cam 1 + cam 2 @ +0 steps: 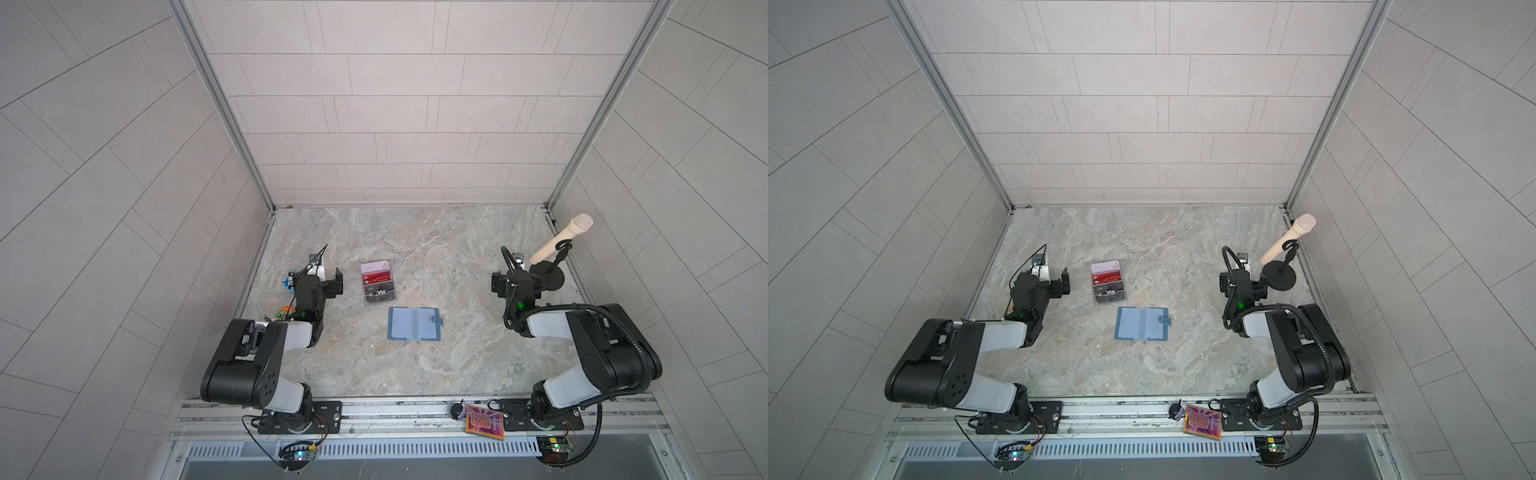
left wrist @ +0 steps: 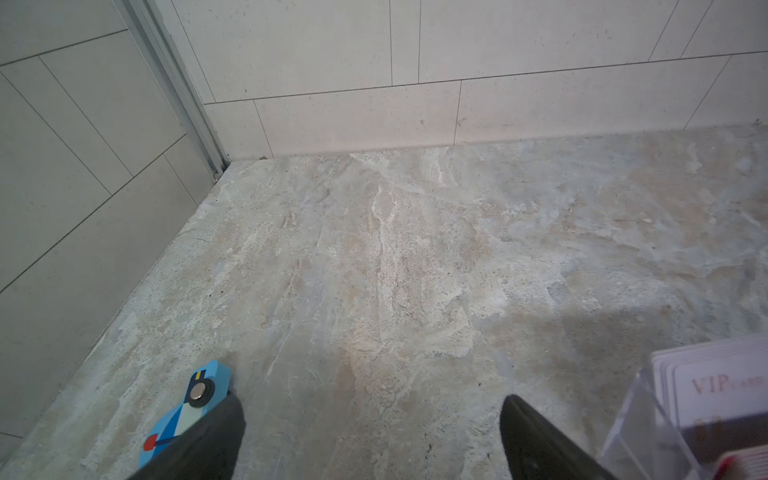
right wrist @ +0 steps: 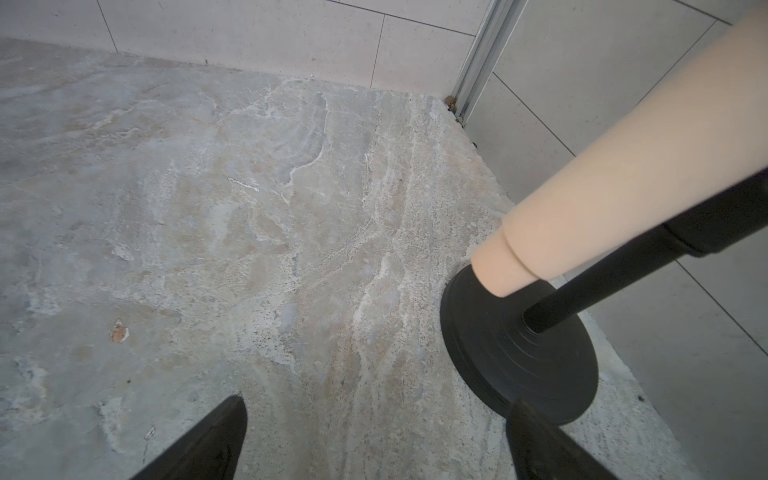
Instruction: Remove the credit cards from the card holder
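Both claws are gaping wide, holding nothing: left claw (image 2: 370,419) just left of the cards (image 1: 377,281), right claw (image 3: 378,405) hovering far right by the mic stand (image 1: 549,277). Cards are standing in a clear stand (image 1: 381,302), just beyond the holder (image 1: 413,325), which is lying open mid-table. Thin, stiff and slick, they are probably calling for a pinch on the top edges. The light, floppy holder is likely needing pinning.

I see the slate-blue card holder (image 1: 413,324) lying open and flat, centre; the credit cards (image 1: 377,282), pale, red, black, stand tiered just far-left of it.
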`<action>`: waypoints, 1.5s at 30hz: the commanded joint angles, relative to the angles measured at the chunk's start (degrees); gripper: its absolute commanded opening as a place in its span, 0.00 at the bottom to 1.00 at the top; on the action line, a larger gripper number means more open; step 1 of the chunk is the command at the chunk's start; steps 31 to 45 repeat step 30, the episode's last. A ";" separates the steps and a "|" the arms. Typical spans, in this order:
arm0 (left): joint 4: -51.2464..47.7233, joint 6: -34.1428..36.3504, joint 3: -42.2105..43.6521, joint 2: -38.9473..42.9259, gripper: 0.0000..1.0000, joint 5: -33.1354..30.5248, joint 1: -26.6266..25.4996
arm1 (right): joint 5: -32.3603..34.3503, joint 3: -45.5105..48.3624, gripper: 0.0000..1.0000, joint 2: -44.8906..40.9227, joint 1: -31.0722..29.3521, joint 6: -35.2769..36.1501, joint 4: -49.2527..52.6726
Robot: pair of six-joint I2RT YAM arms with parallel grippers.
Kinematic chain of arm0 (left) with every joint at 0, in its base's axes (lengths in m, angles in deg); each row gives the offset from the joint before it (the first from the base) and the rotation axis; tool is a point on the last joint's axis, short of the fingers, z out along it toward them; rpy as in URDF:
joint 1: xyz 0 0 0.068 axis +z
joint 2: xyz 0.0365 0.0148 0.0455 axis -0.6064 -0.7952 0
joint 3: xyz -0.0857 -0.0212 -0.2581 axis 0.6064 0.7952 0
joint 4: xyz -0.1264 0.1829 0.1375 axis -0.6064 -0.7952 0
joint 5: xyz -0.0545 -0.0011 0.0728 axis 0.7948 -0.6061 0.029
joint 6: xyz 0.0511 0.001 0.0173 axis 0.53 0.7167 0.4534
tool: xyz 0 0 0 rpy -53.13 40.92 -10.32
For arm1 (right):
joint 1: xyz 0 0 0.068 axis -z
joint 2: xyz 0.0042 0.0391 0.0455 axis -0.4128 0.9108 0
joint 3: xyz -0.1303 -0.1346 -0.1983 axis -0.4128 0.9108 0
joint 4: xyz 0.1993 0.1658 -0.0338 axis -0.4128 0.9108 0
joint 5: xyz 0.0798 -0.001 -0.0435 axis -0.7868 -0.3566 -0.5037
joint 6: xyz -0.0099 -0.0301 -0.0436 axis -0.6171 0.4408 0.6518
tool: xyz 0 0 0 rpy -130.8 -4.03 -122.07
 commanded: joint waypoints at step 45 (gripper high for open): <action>1.89 -1.01 -1.58 0.32 1.00 0.07 1.04 | -1.26 -1.04 1.00 -0.32 0.74 0.32 -0.86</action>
